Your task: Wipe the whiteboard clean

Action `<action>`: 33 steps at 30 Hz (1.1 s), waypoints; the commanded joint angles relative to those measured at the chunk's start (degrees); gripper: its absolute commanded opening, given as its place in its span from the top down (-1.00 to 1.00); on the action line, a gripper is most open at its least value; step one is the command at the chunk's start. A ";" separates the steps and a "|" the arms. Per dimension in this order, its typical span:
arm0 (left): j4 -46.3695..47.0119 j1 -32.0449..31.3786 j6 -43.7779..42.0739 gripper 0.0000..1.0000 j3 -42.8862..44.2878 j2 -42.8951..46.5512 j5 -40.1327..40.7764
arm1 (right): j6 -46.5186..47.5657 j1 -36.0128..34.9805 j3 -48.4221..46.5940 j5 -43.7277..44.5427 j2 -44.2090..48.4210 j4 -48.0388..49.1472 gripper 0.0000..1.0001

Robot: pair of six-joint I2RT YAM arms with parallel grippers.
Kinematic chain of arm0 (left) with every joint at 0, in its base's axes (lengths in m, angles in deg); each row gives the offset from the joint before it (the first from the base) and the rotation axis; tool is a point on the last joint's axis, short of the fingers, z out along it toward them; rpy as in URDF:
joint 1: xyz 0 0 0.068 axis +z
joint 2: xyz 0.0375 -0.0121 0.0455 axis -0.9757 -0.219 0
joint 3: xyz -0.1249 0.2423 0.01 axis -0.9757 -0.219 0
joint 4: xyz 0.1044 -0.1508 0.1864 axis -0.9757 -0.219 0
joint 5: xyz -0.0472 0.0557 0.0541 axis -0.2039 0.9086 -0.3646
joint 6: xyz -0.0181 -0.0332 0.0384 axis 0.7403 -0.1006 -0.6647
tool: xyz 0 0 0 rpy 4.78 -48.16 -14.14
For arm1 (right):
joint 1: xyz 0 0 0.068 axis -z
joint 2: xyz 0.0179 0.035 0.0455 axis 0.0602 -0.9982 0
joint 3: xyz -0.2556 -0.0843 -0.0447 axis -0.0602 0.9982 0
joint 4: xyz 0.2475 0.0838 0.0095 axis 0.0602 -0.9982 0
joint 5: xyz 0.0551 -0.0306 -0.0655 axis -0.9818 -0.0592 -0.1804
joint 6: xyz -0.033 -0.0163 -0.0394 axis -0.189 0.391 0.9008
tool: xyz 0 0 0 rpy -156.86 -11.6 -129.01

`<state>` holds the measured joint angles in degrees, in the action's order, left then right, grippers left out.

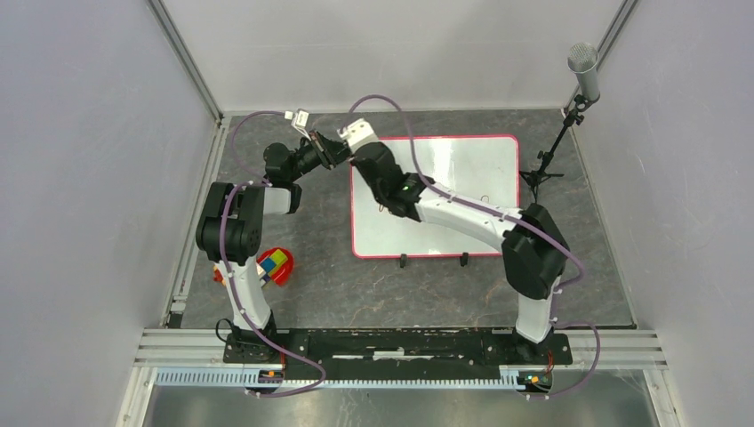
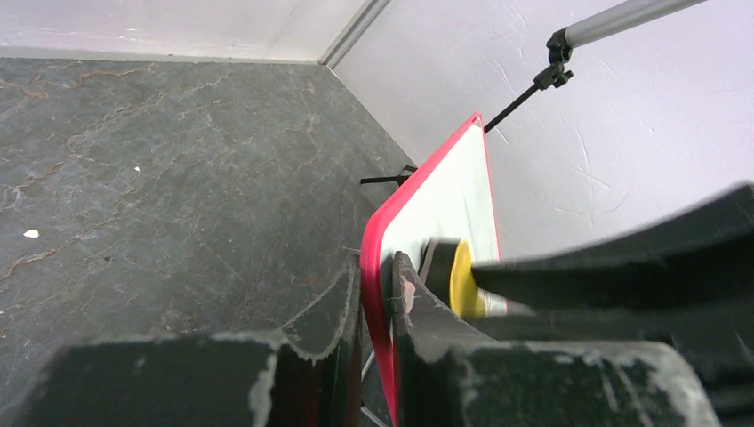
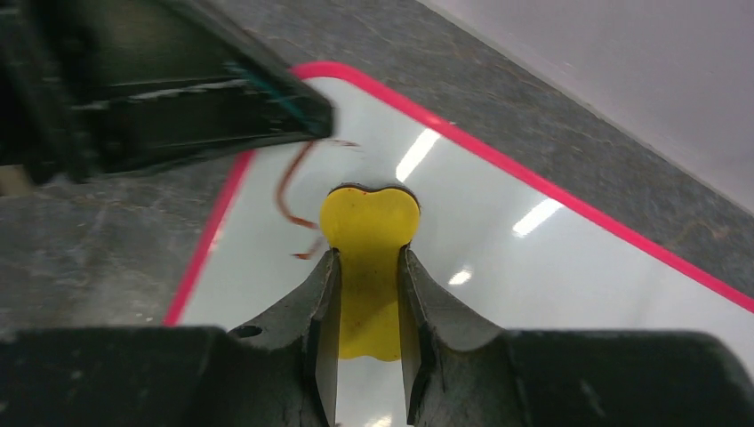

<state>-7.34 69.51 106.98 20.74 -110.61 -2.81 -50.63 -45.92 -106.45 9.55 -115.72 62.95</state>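
The whiteboard [image 1: 462, 191] is raised off the dark table, its red frame all round. My left gripper [image 1: 333, 153] is shut on the frame at the board's far left corner, and in the left wrist view the gripper [image 2: 376, 274] pinches the red edge of the whiteboard [image 2: 449, 200]. My right gripper [image 1: 358, 142] hovers over that same corner, shut on a yellow eraser [image 3: 369, 218] pressed against the whiteboard [image 3: 551, 267]. The right gripper [image 3: 368, 260] holds the eraser by its narrow waist. Red pen strokes [image 3: 292, 191] remain just left of it. The eraser [image 2: 462, 277] also shows edge-on beside my left fingers.
A microphone [image 1: 583, 67] on a black tripod stands at the board's far right corner. A multicoloured cube toy [image 1: 276, 264] lies near the left arm's base. Two small black feet [image 1: 403, 261] stick out from the board's near edge. Walls close in on three sides.
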 commanded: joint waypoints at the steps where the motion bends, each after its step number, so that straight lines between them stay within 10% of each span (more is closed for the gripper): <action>1: 5.16 0.06 -6.03 0.95 0.36 3.52 0.38 | -0.17 -3.62 -3.91 -4.27 -5.29 -2.96 0.59; 15: 5.77 0.10 -4.61 0.93 0.59 3.51 -0.46 | -0.41 3.57 17.98 6.78 10.73 2.56 0.60; 22: 18.98 2.64 12.72 0.04 3.42 -1.56 -2.28 | -0.70 2.73 21.76 0.13 15.01 7.08 0.59; 33: 18.87 2.61 12.64 -0.09 3.69 -2.50 -4.35 | 0.72 1.38 15.61 0.18 12.64 7.49 0.60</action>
<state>6.23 72.33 117.67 23.06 -112.12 -4.87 -50.77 -43.99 -86.21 9.97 -101.58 69.75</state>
